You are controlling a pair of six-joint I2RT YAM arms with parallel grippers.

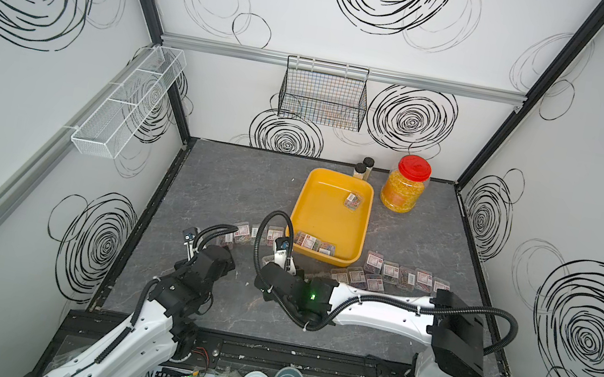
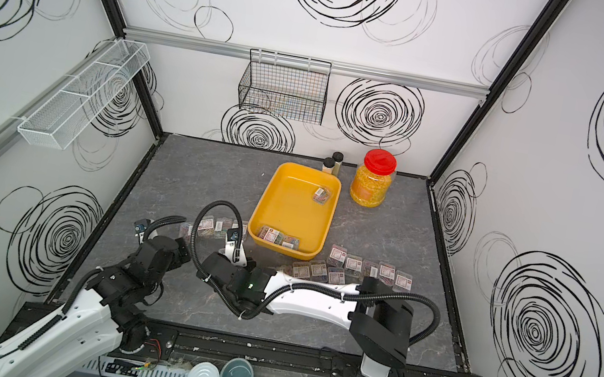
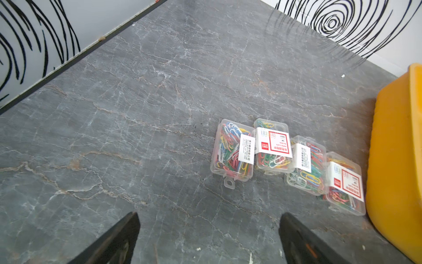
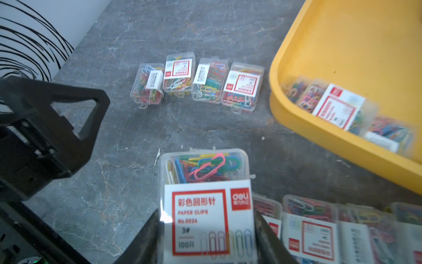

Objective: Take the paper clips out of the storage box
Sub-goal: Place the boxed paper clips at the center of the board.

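Observation:
The yellow storage box (image 1: 323, 210) (image 2: 291, 206) stands mid-table. One case of paper clips (image 1: 353, 200) lies at its far right, and a few more cases (image 1: 314, 242) (image 4: 338, 107) lie against its near wall. My right gripper (image 4: 206, 228) is shut on a clear case of paper clips (image 4: 203, 166), label up, just outside the box's near left corner. My left gripper (image 3: 209, 216) is open and holds nothing, above bare table. A row of several cases (image 3: 271, 146) (image 4: 196, 80) lies beyond it, next to the box (image 3: 397, 148).
Two rows of several cases (image 1: 402, 276) lie on the table right of the box. A red-lidded jar (image 1: 404, 188) and two black-capped bottles (image 1: 363, 168) stand behind it. A black wire basket (image 1: 323, 92) hangs on the back wall, and a white mesh rack (image 1: 126, 104) on the left wall.

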